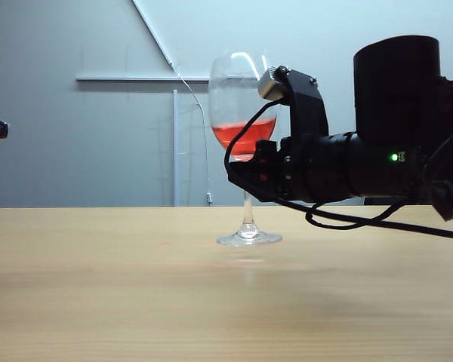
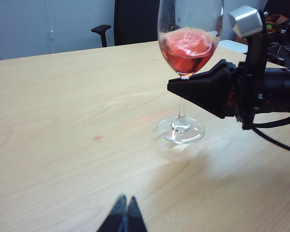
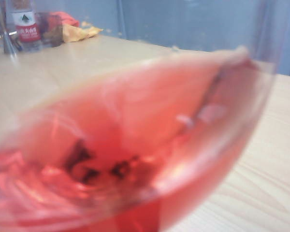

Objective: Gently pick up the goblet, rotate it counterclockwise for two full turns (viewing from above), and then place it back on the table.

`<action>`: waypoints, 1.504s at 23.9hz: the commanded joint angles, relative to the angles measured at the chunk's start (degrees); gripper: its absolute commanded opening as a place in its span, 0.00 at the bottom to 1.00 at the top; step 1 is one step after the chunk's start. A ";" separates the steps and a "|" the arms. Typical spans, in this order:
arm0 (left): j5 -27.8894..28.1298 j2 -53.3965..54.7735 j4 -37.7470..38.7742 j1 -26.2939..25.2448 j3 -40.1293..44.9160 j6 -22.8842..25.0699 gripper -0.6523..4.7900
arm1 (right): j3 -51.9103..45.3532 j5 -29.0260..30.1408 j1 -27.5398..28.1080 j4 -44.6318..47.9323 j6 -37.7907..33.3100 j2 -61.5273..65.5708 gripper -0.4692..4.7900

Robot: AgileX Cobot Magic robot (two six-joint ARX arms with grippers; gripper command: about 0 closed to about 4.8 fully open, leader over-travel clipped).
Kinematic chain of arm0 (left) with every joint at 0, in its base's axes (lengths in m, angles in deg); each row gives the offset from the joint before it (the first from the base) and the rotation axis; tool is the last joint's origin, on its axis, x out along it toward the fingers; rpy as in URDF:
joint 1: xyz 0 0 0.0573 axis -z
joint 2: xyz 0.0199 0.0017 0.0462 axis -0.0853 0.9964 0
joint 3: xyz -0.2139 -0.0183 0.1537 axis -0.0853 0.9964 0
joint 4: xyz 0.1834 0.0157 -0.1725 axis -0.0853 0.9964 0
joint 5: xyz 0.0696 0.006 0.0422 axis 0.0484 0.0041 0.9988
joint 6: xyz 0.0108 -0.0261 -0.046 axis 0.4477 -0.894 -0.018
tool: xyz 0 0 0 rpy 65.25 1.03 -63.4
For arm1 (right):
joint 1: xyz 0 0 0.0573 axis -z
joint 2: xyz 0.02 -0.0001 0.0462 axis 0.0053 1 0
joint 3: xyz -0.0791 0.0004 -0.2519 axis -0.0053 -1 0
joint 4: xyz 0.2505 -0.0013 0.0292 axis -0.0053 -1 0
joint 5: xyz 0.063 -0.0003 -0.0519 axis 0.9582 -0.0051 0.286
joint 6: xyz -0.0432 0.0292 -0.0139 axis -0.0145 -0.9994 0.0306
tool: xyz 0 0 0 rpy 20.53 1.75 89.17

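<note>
Goblet (image 1: pixel 242 113) upright near mid-worktop, red liquid filling roughly the lower third of the tulip bowl, rest of the bowl clear. Exterior view shows the round foot just clear of the light wood-grain worktop (image 1: pixel 98 286), with a faint reflection beneath it; in the left wrist view the foot reads as very close to the surface and contact cannot be settled there. Right gripper (image 1: pixel 245 172) reaches in level from the right of the exterior view, black jaws closed on the thin stem directly under the bowl, the stem running down out of the jaws to the foot. Black cable loops from the wrist body and trails off to the right. Right wrist view is filled by the blurred red bowl (image 3: pixel 135 145) at very close range; the worktop and a labelled bottle (image 3: pixel 26 26) show beyond it. Left gripper (image 2: pixel 124 218) sits well apart from the goblet (image 2: pixel 186 58), hanging over bare worktop (image 2: pixel 53 96), its 2 dark fingertips pressed together with nothing between them. A small reddish spot (image 2: pixel 97 138) lies on the wood between the left gripper and the glass. A dark office chair (image 2: pixel 130 21) stands past the far edge.
</note>
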 commanded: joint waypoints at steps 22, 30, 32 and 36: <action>0.00 0.09 -0.13 -0.07 -0.15 0.04 0.11 | -0.02 0.72 -0.04 3.34 0.50 2.71 0.11; -0.02 0.09 -0.15 -0.07 -0.15 0.07 0.11 | -1.18 0.72 -0.04 3.39 0.50 2.69 0.33; 0.00 0.09 -0.13 -0.07 -0.15 0.04 0.11 | -1.18 0.72 -0.04 3.39 0.50 2.69 0.33; 0.00 0.09 -0.13 -0.07 -0.15 0.04 0.11 | -1.86 0.66 -0.02 3.37 0.52 2.27 0.49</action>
